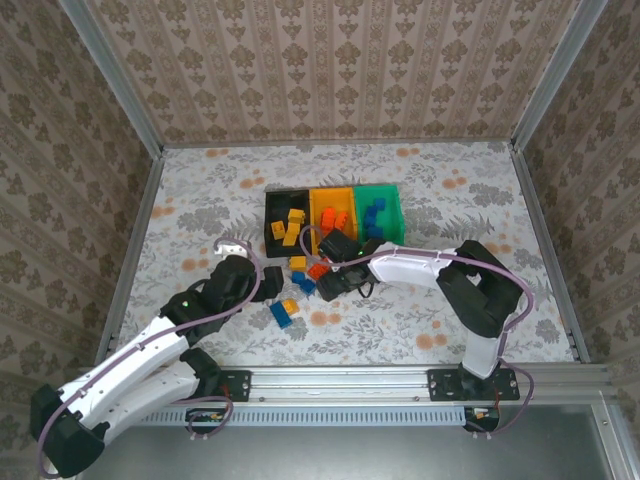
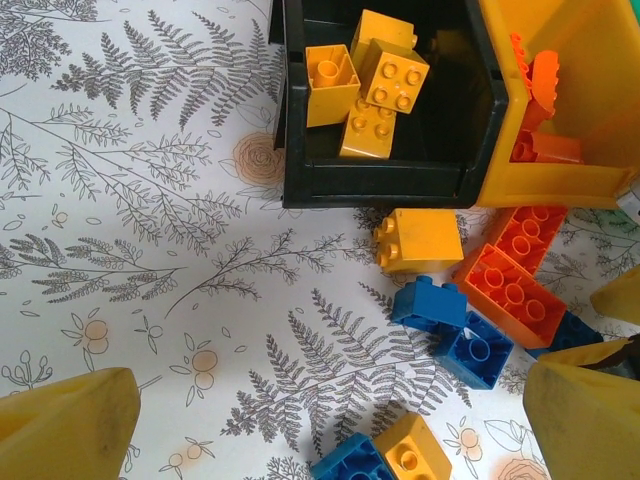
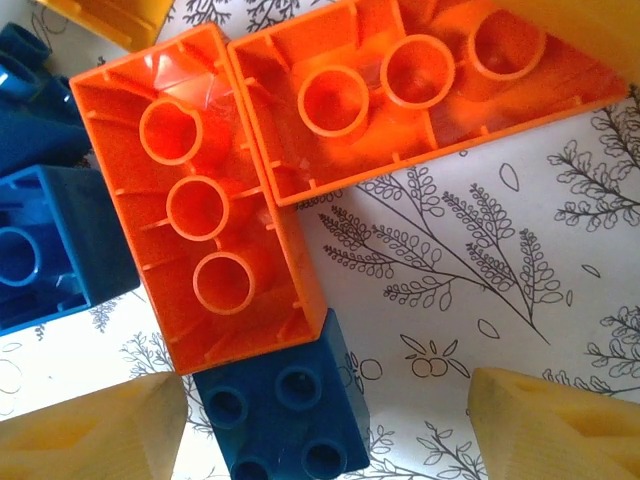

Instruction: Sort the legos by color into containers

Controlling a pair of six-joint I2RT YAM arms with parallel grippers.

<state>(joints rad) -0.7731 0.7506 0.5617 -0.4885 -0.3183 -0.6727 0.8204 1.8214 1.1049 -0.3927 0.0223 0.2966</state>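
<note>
The black bin (image 1: 272, 208) holds yellow legos (image 2: 380, 85), the orange-yellow bin (image 1: 333, 192) orange ones, and the green bin (image 1: 395, 205) blue ones. Loose legos lie just in front of the bins. My left gripper (image 1: 268, 285) is open above the cloth; in its wrist view a blue brick (image 2: 350, 462) and a yellow brick (image 2: 412, 452) lie between its fingers (image 2: 70, 425). My right gripper (image 1: 335, 275) is open low over the pile. A blue brick (image 3: 285, 415) sits between its fingers (image 3: 555, 425), touching an upside-down orange brick (image 3: 195, 270).
A second upside-down orange brick (image 3: 400, 90) and more blue bricks (image 3: 50, 250) crowd the right gripper. A yellow brick (image 2: 420, 240) lies against the black bin's front wall (image 2: 380, 185). The floral cloth (image 1: 200, 200) spreads out left and right, with metal rails round the table.
</note>
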